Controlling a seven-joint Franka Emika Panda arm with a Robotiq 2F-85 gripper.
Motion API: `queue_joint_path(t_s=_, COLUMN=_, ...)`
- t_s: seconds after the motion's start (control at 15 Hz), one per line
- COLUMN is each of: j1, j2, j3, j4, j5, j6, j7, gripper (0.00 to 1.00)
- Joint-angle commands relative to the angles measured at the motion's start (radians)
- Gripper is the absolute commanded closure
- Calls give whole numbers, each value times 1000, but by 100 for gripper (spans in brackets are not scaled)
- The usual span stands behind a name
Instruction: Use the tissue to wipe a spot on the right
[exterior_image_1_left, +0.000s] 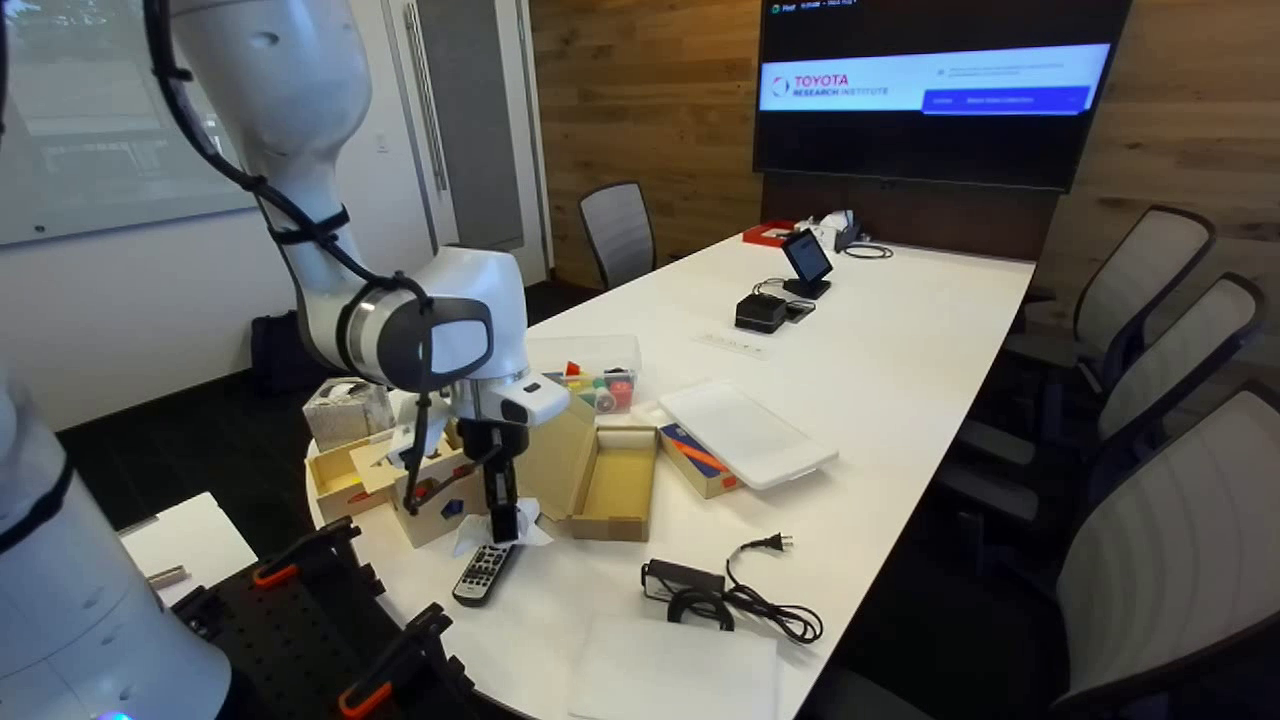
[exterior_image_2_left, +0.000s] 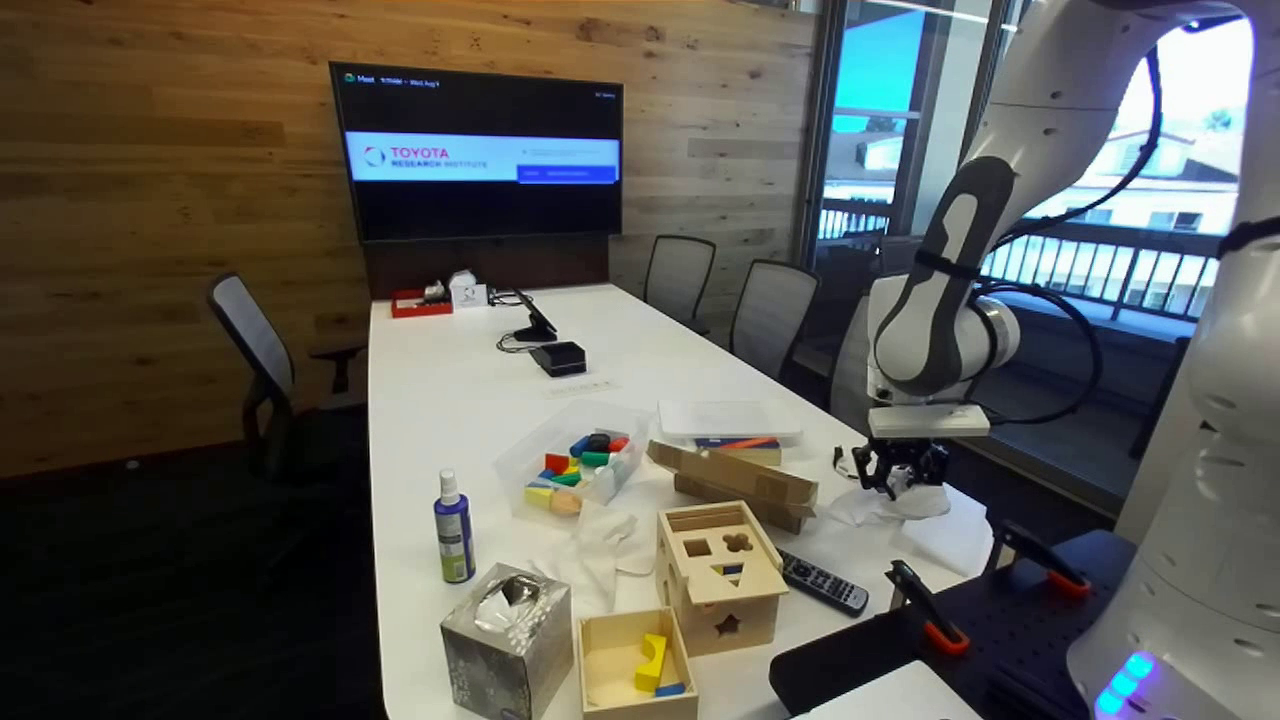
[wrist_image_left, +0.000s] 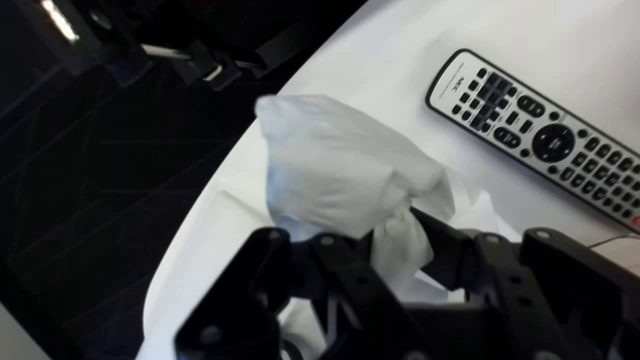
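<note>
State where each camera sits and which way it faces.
In an exterior view: camera raised, looking along the table toward the screen; arm and base at picture left.
In an exterior view: camera raised, facing the screen over the tissue box; arm and base at picture right.
Wrist view: on the wrist, looking down at the table's edge, tissue and remote; gripper at the bottom.
Both exterior views share table, screen, remote and arm.
</note>
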Motion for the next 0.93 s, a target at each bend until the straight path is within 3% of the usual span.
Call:
queue_joint_path(t_s=0.0, j1=20, j2=170, j3=-17, j4=75, j5=84, j6=77, j7=22, gripper=98)
queue_joint_path(t_s=0.47, j1=-21, j2=431, j3=114, j4=204, j5=378, j6=138, j7=-63, gripper=98)
queue_joint_path(t_s=0.87, j1=4, j2=540, j3=109, j4=254, j5=500, j6=157, j7=-43, gripper=98)
